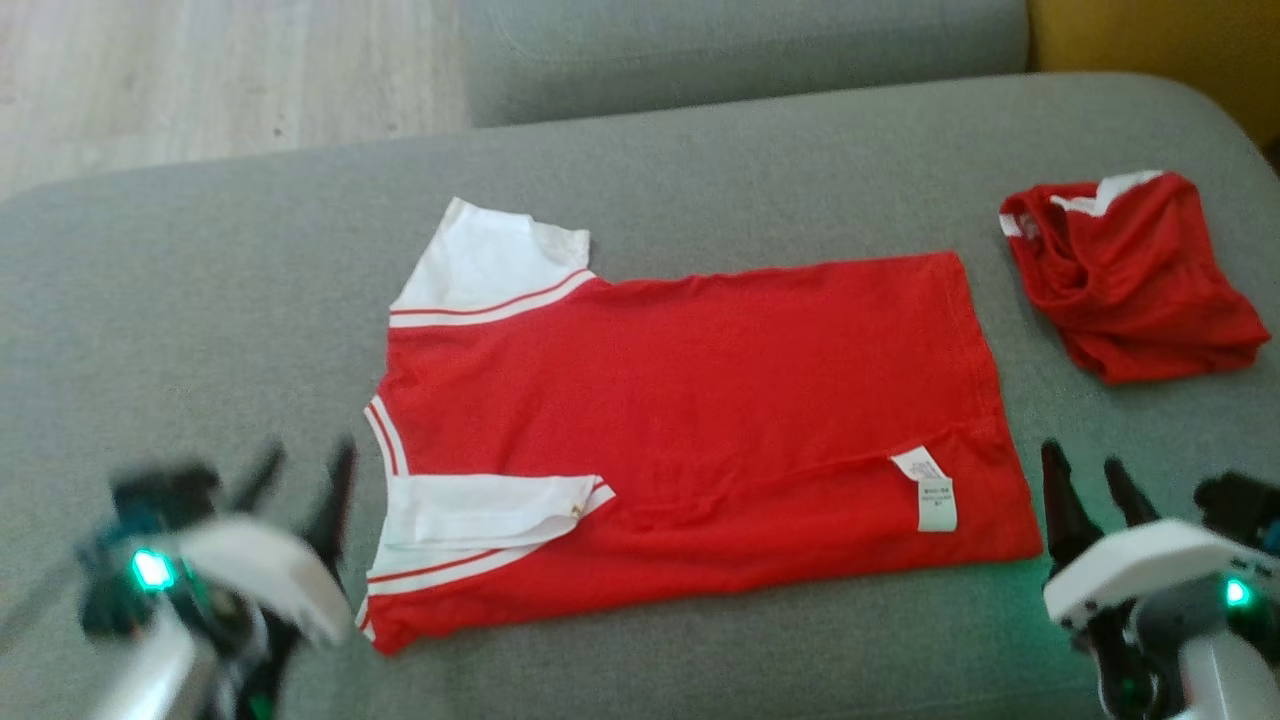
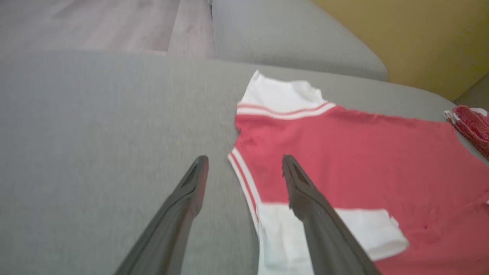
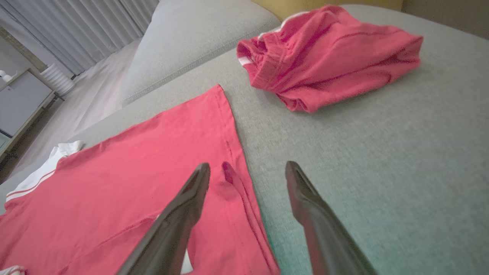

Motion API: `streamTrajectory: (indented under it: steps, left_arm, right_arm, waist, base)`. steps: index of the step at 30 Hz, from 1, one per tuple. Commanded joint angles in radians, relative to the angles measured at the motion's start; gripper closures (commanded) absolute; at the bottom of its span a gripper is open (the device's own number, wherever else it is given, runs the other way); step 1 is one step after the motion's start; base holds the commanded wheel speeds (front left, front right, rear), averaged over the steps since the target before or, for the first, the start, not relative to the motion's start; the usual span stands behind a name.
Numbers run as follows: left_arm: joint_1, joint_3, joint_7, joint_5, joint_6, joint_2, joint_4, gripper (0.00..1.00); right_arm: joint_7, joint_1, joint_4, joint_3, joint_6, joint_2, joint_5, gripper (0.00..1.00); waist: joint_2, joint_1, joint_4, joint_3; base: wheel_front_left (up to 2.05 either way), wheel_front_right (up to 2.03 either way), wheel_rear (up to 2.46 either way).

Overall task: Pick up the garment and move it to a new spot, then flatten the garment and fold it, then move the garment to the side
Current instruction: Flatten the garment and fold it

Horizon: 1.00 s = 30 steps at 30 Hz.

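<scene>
Currently left claw [image 1: 310, 452] spread, empty; right claw [image 1: 1081, 458] spread, seemingly clear of garment [image 1: 700, 400].

Garment [image 1: 690, 400]: red tee lying spread flat on the grey cushion [image 1: 200, 330]
Near sleeve [image 1: 480, 505]: white, lying folded inward

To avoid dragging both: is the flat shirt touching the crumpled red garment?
Apart. Head view shows grey cushion between flat shirt and crumpled red garment.

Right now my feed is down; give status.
Left hand and right hand open, empty. Shirt spread flat on sofa. Crumpled red garment apart, far right.
</scene>
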Motion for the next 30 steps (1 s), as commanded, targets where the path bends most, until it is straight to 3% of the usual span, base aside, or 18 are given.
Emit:
streamTrajectory:
  steps: [1,9,16,23,30]
  left_arm:
    - [-0.144,0.060,0.021,0.025,-0.003,0.069,-0.055,0.00]
    - [-0.453,0.076,0.141,0.084,-0.024,0.165,-0.062,0.00]
    - [-0.698,0.036,0.263,0.119,-0.066,0.189,0.040,0.00]
    - [-0.806,0.012,0.325,0.136,-0.081,0.195,0.163,0.00]
    - [-0.829,0.018,0.322,0.131,-0.078,0.199,0.252,0.00]
  right_arm:
    - [-0.007,-0.070,-0.065,0.035,0.004,-0.009,-0.013,0.00]
    - [0.021,-0.187,-0.160,0.083,0.004,-0.009,-0.046,0.00]
    - [0.028,-0.313,-0.208,0.162,0.004,-0.009,-0.031,0.00]
    - [-0.008,-0.406,-0.200,0.233,0.004,-0.009,0.000,0.00]
    - [-0.049,-0.453,-0.167,0.276,0.004,-0.009,0.023,0.00]
  waist:
    - [-0.0001,0.0001,-0.017,0.031]
    - [-0.0001,0.0001,-0.073,0.149]
    - [-0.0001,0.0001,-0.146,0.312]
    - [-0.0001,0.0001,-0.202,0.435]
    - [-0.0001,0.0001,-0.232,0.478]
  base:
    - [0.00,0.00,0.00]
    - [0.00,0.00,0.00]
    - [0.00,0.00,0.00]
    - [0.00,0.00,0.00]
    - [0.00,0.00,0.00]
